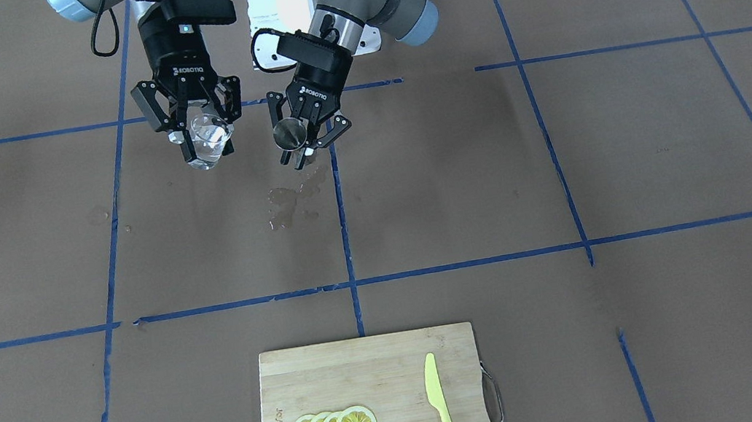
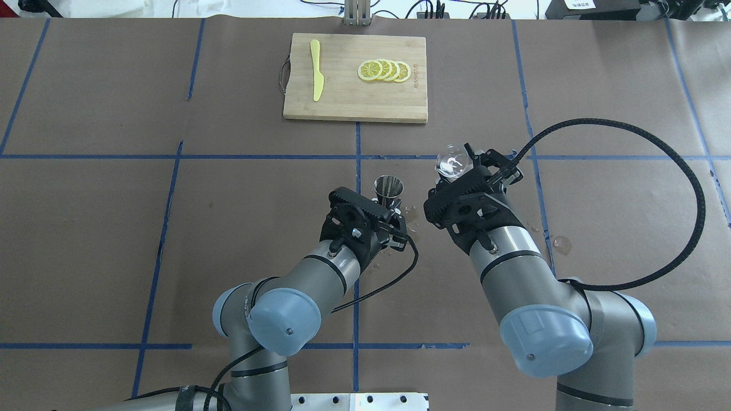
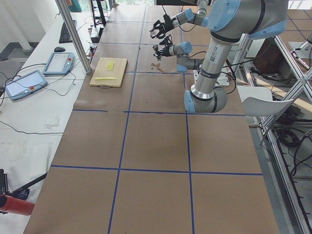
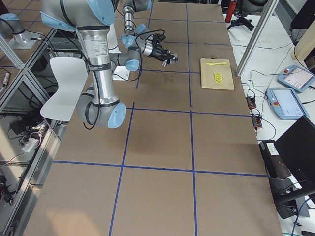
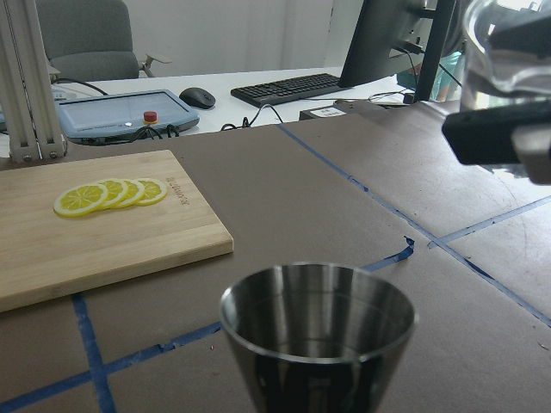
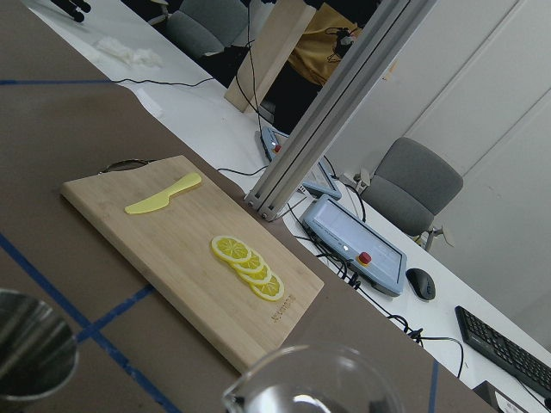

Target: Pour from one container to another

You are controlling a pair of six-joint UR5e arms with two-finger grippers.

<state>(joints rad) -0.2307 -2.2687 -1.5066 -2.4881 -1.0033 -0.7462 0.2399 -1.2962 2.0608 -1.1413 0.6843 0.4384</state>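
Observation:
My right gripper (image 1: 197,131) is shut on the clear glass cup (image 1: 208,140), held in the air above the table; the cup (image 2: 452,161) looks slightly tilted. My left gripper (image 1: 302,144) is shut on the lower cone of the steel jigger (image 1: 289,133), which is also lifted, mouth up (image 2: 389,187). The two containers hang side by side, a short gap apart, and no stream shows between them. In the left wrist view the jigger (image 5: 318,331) fills the bottom and the cup (image 5: 508,47) sits higher at the top right. The right wrist view shows the cup's rim (image 6: 314,383) and the jigger (image 6: 30,353).
Wet patches (image 1: 286,203) lie on the brown paper below the grippers, with another patch (image 2: 562,244) by the right arm. A bamboo cutting board (image 2: 342,105) with lemon slices (image 2: 384,70) and a yellow knife (image 2: 316,77) sits at the far edge.

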